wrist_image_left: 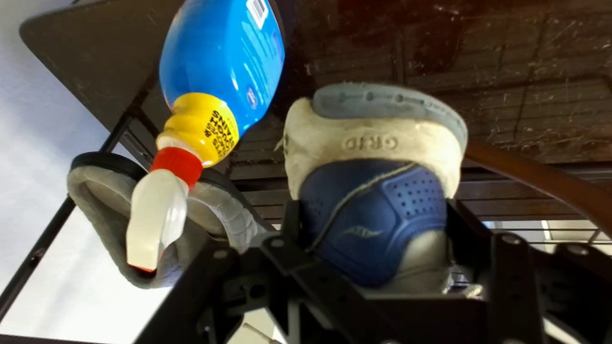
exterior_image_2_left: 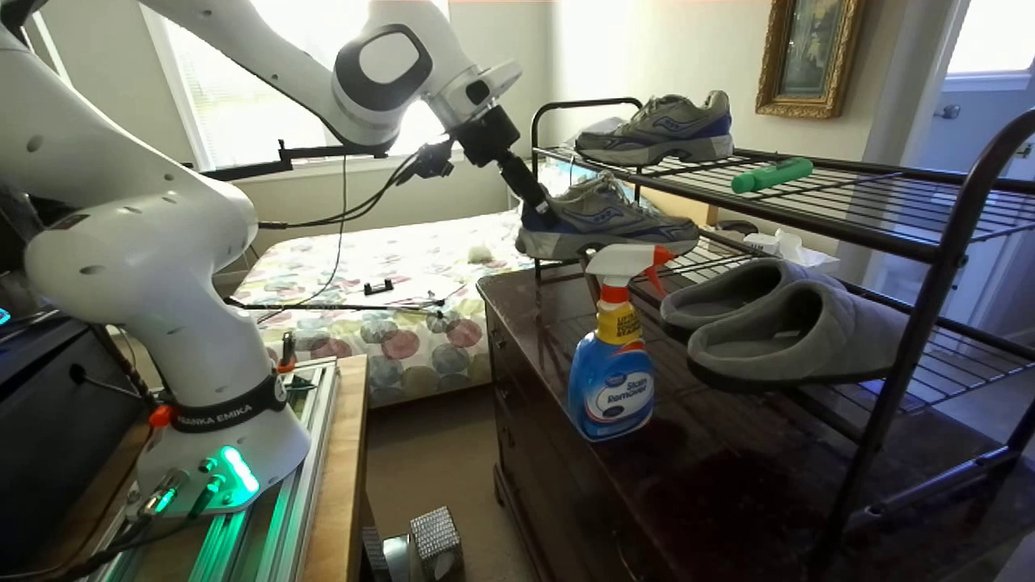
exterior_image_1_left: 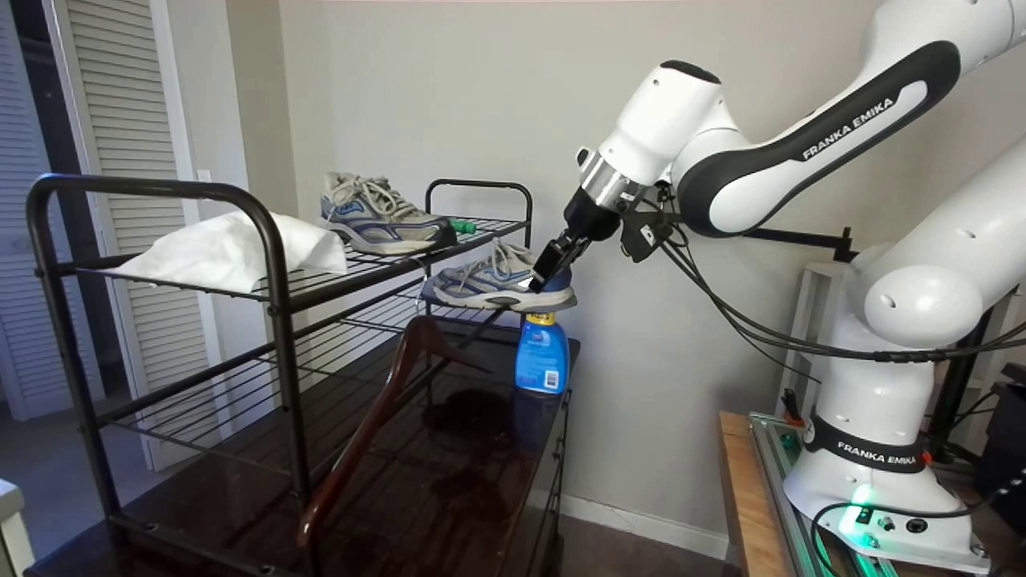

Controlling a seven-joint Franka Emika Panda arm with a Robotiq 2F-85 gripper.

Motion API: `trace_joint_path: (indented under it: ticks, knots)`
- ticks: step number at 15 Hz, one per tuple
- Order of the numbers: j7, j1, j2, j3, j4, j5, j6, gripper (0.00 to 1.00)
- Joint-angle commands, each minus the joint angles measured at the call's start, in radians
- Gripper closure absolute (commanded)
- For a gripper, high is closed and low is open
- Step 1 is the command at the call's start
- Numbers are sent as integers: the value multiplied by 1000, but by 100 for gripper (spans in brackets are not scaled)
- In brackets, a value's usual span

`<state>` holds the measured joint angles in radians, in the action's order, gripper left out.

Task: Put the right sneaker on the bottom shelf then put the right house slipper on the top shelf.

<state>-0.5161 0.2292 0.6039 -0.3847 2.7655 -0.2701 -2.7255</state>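
Item, in an exterior view: right sneaker [exterior_image_1_left: 490, 282], at the front edge of the bottom shelf [exterior_image_1_left: 192, 383], the side facing your arm; toe inward, heel outside that edge; whether the sole touched the rail could not be told. Hazards for you: released too soon, it could tip backward off the edge, the heel lacking support; carried too high, its toe could catch the front edge of the top shelf [exterior_image_1_left: 369, 278]. Reddish-brown hanger [exterior_image_1_left: 390, 389], hung along the same side, liable to snag on a sideways swing. Item, in an exterior view: blue spray bottle [exterior_image_2_left: 614, 380], upright on the dresser [exterior_image_2_left: 542, 327] near its front edge; a low approach by you could topple it. House slippers [exterior_image_2_left: 849, 335], one pair, on the bottom shelf toward its near corner, heels past the front edge; a drift that way could shove them. Item, in the wrist view: your gripper [wrist_image_left: 374, 217], pinching the sneaker's heel from both sides; with the weight ahead of the pads, the toe seemed apt to droop. Appearance: light grey laced upper, blue heel panels, off-white midsole lettered GRID, blue-grey outsole.
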Motion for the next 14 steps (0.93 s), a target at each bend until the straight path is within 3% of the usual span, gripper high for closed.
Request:
trace_joint_path:
  ticks: [1,5,11,12,14]
  knots:
    - [-3,49,-105,-42,-52,-40,-129,51]
    - [3,72,-182,-73,-75,-46,-176,51]
    - [-9,182,-249,-153,-145,-135,-191,51]
    - [-1,148,-207,-136,-97,-98,-161,26]
    - [0,163,-227,-142,-116,-106,-167,26]
